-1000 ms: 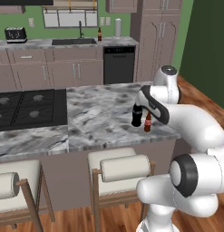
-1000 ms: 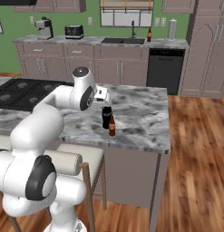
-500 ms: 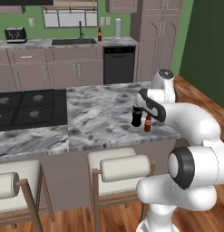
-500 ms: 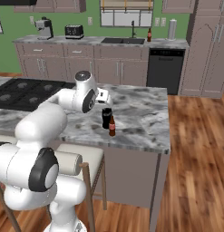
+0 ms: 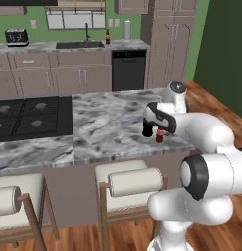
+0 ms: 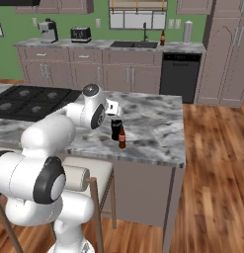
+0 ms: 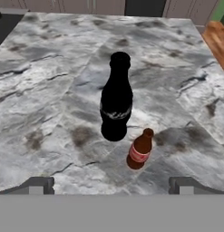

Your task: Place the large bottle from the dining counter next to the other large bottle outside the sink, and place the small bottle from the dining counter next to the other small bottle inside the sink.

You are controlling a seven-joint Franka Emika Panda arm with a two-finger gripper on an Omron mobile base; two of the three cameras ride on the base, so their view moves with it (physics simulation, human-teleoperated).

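**Pincer held wide above two bottles on the marble counter**

Two bottles are seen standing upright on the grey marble counter point(image 7: 50, 90), near its right end. The large bottle point(image 7: 116, 97) is black, with a dark cap, and is placed slightly farther in. The small bottle point(image 7: 140, 150) is brown with a red label and is set just beside the large one, nearer the counter's front edge; the two look close together but apart. In the left base view the large bottle point(image 5: 148, 128) is partly covered by the arm, with the small bottle point(image 5: 160, 135) to its right. In the right base view the large bottle point(image 6: 116, 129) is seen left of the small bottle point(image 6: 122, 138).

The pincer point(image 7: 111, 186) is held above and in front of the bottles, looking down on them. Its two dark fingertips point(image 7: 37, 186) are spread wide at the lower corners of the hand view, and nothing is held between them. No bottle is touched.

A black cooktop point(image 5: 24, 115) is set into the counter's left part. Against the far wall a sink point(image 6: 135, 44) is let into the kitchen worktop point(image 6: 54, 43), and another bottle point(image 6: 163, 38) is seen standing just right of it. Two stools point(image 5: 134, 182) are placed at the counter's near side.
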